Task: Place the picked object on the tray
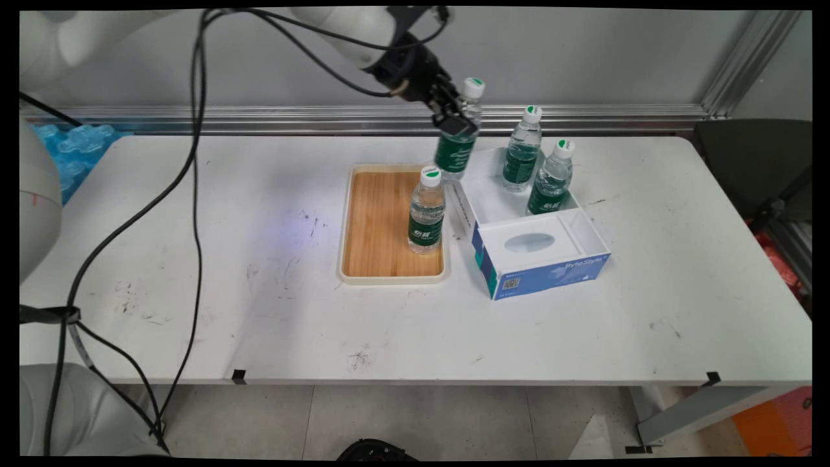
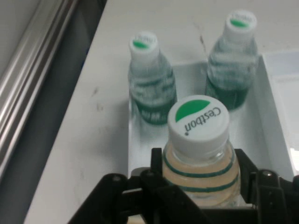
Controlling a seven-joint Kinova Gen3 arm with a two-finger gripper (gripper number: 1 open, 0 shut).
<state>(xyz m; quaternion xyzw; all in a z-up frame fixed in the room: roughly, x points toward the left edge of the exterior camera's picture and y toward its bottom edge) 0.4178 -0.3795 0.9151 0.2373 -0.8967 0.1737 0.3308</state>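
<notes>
Black two-finger claw (image 1: 456, 123), pressed in on the upper body of a clear plastic water bottle with green label and white cap (image 1: 459, 139), fingers (image 2: 156, 170) clamped on either side just below the ribbed neck. Held aloft, clear of the worktop, tilted slightly with cap toward the wall, above the gap between tray and box. Cap round and white, with a green patch and lettering on top.

Below and toward the near side, a second clear bottle with green label (image 1: 426, 211), upright at the right edge of a shallow rectangular tray with cream rim and wood-grain floor (image 1: 376, 224). Just beside the tray's right side, an open white cardboard box with blue printed front (image 1: 538, 250), with an oval cut-out in its near insert. Two more like bottles upright in the box's far compartment: one at the back (image 1: 522, 150), one nearer and to the right (image 1: 551, 178), close together but apart.

White scuffed worktop (image 1: 259, 305) beneath, smooth and flat. Black cables (image 1: 194, 162) hanging across the left side.
</notes>
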